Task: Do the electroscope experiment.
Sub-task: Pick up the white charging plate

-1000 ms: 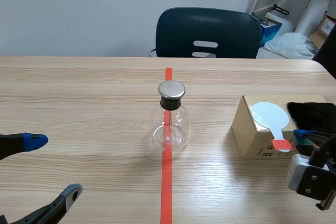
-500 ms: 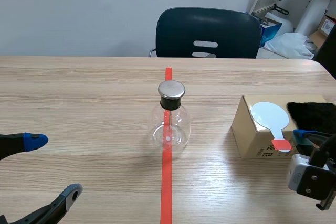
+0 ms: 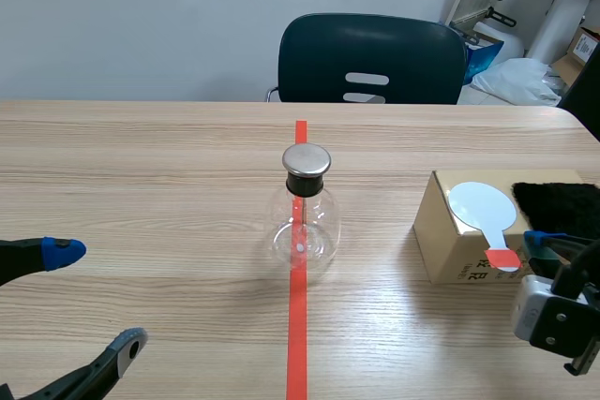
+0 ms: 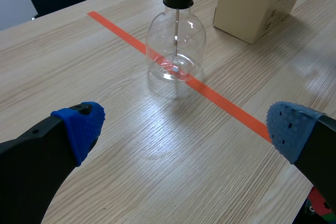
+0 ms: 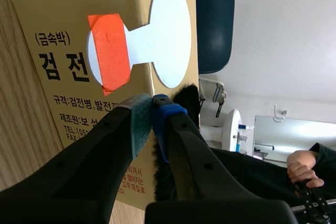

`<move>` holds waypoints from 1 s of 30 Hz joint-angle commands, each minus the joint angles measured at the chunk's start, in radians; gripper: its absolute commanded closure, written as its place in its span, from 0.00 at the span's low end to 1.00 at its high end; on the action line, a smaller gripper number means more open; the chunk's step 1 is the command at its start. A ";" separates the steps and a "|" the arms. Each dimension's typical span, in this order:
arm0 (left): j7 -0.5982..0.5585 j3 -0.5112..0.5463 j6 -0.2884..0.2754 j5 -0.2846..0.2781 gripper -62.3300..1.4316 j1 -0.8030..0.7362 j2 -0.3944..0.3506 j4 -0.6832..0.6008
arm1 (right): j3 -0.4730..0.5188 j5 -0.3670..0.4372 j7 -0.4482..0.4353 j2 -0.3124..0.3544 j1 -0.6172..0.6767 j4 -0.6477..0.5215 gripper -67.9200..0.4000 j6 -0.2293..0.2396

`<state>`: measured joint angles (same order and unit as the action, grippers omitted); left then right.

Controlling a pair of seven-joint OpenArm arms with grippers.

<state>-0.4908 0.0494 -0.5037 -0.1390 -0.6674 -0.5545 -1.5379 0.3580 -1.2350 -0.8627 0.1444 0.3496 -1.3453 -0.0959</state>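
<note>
Nearest the robot, the left gripper sits low over the table, its blue pads spread wide apart, gripping nothing and touching nothing. Off to the other side, the right gripper has its two pads pressed together. No object shows between them, and they sit just beside the red-taped handle at the top edge of the cardboard box.

The box face carries bold Korean print, "(금속박)" above "검전", with smaller lines underneath that are partly hidden behind the fingers. The white paddle lies flat on the box top, its handle poking over the near edge. A tuft of black fur sits on the box just behind the right gripper.

At mid-table the electroscope, a clear glass flask with a metal cap, stands upright on the red tape line. It is ahead of the left gripper and well apart from the box. Beyond the far edge stands a dark chair.
</note>
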 commanded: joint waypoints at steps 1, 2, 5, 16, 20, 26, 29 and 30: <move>-0.018 0.006 0.000 -0.014 0.00 0.000 -0.006 -0.018 | 0.004 0.014 0.003 0.027 0.003 -0.012 0.98 -0.008; -0.018 0.006 0.000 -0.014 0.00 0.000 -0.006 -0.018 | 0.004 0.024 0.002 0.037 0.009 -0.019 0.98 -0.008; -0.018 0.006 0.000 -0.014 0.00 0.000 -0.006 -0.018 | 0.004 0.092 0.003 0.074 0.034 -0.057 0.98 -0.008; -0.018 0.006 0.000 -0.014 0.00 0.000 -0.006 -0.018 | 0.047 0.318 0.040 0.186 0.119 -0.251 0.98 -0.007; -0.018 0.006 0.000 -0.014 0.00 0.000 -0.006 -0.018 | 0.060 0.377 0.084 0.200 0.119 -0.300 0.98 -0.007; -0.018 0.006 0.000 -0.014 0.00 0.000 -0.006 -0.018 | 0.060 0.449 0.161 0.216 0.119 -0.370 0.98 -0.007; -0.018 0.006 0.000 -0.014 0.00 0.000 -0.006 -0.018 | 0.060 0.455 0.166 0.216 0.119 -0.384 0.98 -0.007; -0.018 0.006 0.000 -0.014 0.00 0.000 -0.006 -0.018 | 0.060 0.455 0.166 0.216 0.119 -0.386 0.98 -0.007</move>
<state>-0.4908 0.0494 -0.5034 -0.1390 -0.6674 -0.5545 -1.5379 0.4110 -0.7944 -0.6941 0.3466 0.4774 -1.7187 -0.0956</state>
